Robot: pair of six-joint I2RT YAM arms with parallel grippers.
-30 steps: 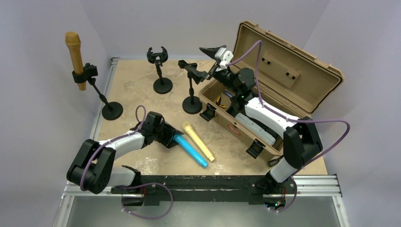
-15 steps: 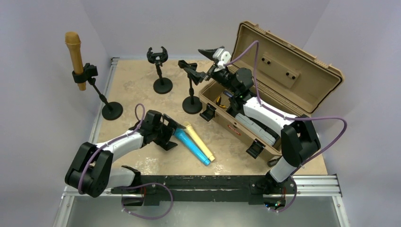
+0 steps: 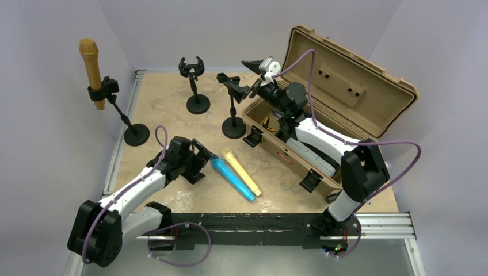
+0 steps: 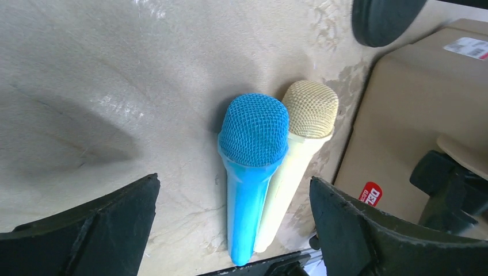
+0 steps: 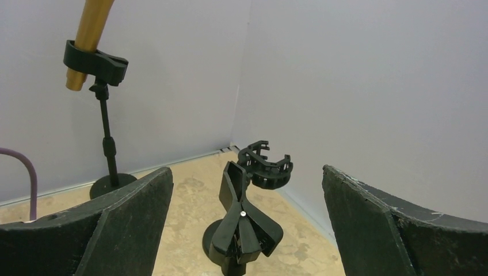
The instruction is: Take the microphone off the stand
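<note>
Far left, your gold microphone (image 3: 90, 66) stands upright in the clip of the tall stand (image 3: 136, 134), close to the left wall; nothing grips it. The right wrist view shows it too, clamped near its lower end (image 5: 89, 34).

Your left gripper (image 3: 201, 154) is low over the table, jaws spread wide and holding nothing. In the left wrist view (image 4: 233, 183) both fingers (image 4: 98, 230) flank the two mics lying flat. The blue microphone (image 4: 253, 149) and the cream microphone (image 4: 308, 123) lie side by side, touching, heads toward the gripper, blue on the left. In the top view blue (image 3: 230, 178) is nearer the arm and cream (image 3: 241, 171) is just beyond it.

At back centre is a short stand (image 3: 197, 103) with a round clip. Just right of it is a second stand (image 3: 233, 127), its clip tilted.

Your right gripper (image 3: 253, 76) hovers right by that tilted clip, jaws wide apart with nothing in them; in the wrist view the clip (image 5: 244, 230) sits between the fingers (image 5: 115, 224), not touching.

On the right is the tan case (image 3: 345, 86), lid up.
</note>
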